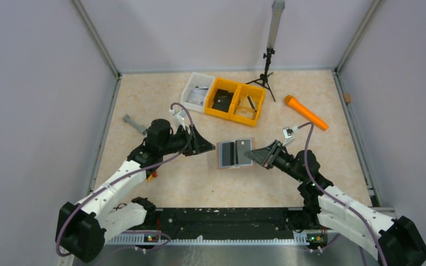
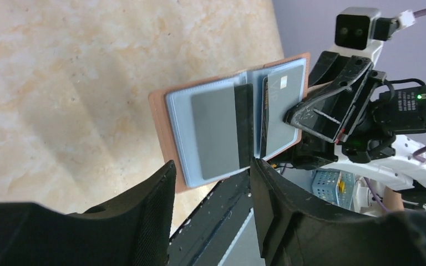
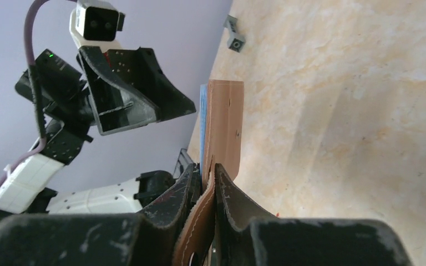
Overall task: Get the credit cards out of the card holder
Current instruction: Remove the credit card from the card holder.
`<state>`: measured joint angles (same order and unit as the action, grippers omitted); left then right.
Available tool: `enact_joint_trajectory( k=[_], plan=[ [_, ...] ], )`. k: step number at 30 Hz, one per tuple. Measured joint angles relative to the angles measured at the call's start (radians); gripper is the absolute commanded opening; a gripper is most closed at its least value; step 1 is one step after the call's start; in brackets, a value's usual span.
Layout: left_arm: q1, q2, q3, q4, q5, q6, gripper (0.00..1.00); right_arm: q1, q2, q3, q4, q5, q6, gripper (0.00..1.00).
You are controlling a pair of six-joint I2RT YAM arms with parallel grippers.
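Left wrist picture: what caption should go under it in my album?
Right claw pinches the open card holder by one edge, cards tucked inside, while the open left claw faces it.

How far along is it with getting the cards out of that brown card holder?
Done: the reddish-brown folding card holder is spread open, pale blue-grey inside showing. In hand: the right gripper is shut on its edge, and the open left gripper faces the pockets. Left: the flat grey card and the thin black card both sit in their sleeves; none is out yet.
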<state>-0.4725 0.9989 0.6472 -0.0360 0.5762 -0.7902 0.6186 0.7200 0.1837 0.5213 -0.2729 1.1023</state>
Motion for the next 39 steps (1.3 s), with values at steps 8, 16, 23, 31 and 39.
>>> enact_joint_trajectory(
  k=[8,16,23,31,39],
  plan=[
    [-0.070,0.008,0.003,-0.058,-0.025,0.016,0.38,0.000,0.028,0.005,-0.044,0.014,-0.016,0.02],
    [-0.162,0.115,-0.002,0.174,0.060,-0.094,0.27,0.000,0.077,0.004,0.035,-0.006,0.030,0.01],
    [-0.214,0.185,-0.002,0.281,0.068,-0.141,0.36,0.000,0.080,0.004,0.066,-0.021,0.048,0.01],
    [-0.233,0.253,-0.002,0.340,0.074,-0.176,0.36,0.000,0.080,-0.001,0.084,-0.029,0.071,0.00],
    [-0.232,0.254,-0.002,0.375,0.074,-0.184,0.31,0.000,0.080,-0.007,0.101,-0.039,0.107,0.00]
  ],
)
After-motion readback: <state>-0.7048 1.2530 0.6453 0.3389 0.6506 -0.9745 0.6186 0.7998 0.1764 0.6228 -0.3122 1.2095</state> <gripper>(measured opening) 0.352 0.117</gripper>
